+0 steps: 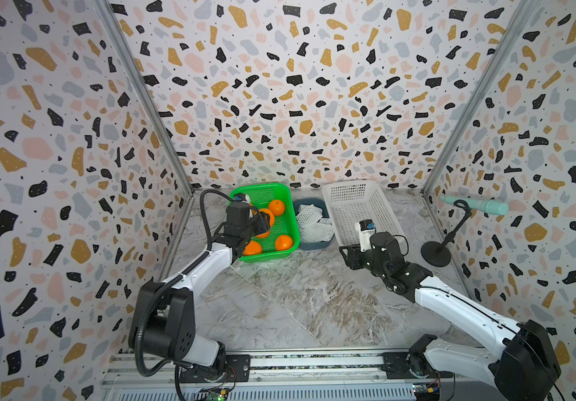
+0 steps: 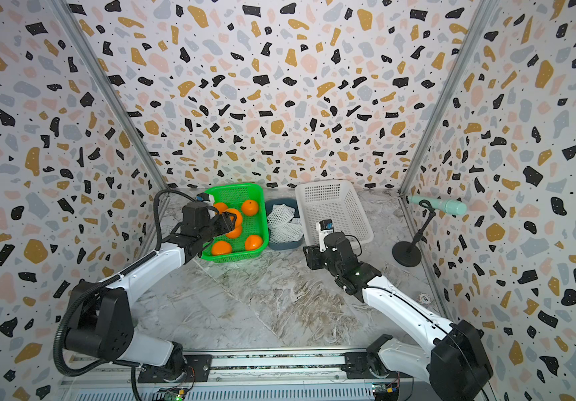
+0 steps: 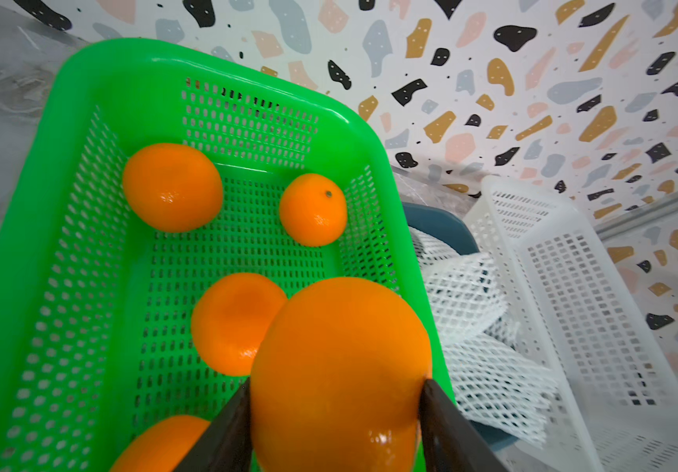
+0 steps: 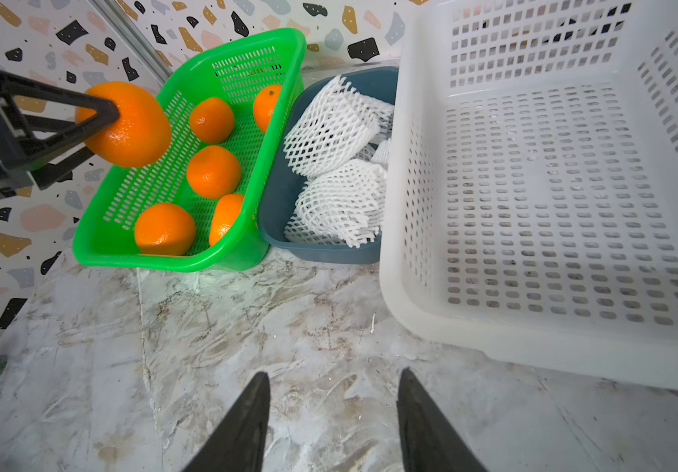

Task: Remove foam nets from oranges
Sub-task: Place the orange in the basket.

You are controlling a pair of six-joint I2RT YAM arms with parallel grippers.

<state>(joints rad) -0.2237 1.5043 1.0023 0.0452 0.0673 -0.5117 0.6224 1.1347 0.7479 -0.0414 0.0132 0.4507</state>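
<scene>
Left tool (image 3: 337,384) clamped on bare orange (image 4: 133,126), held over green basket (image 1: 265,192), mid-frame in both top views, probably for drop-in. Five bare oranges (image 4: 213,171) lie inside. Nets (image 4: 337,126) piled in tub (image 4: 280,196) alongside. Right tool (image 4: 333,392) apart, empty, hangs over bench (image 4: 206,347).

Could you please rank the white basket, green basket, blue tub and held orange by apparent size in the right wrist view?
1. white basket, partly because it sits nearest the camera
2. green basket
3. blue tub
4. held orange
</scene>
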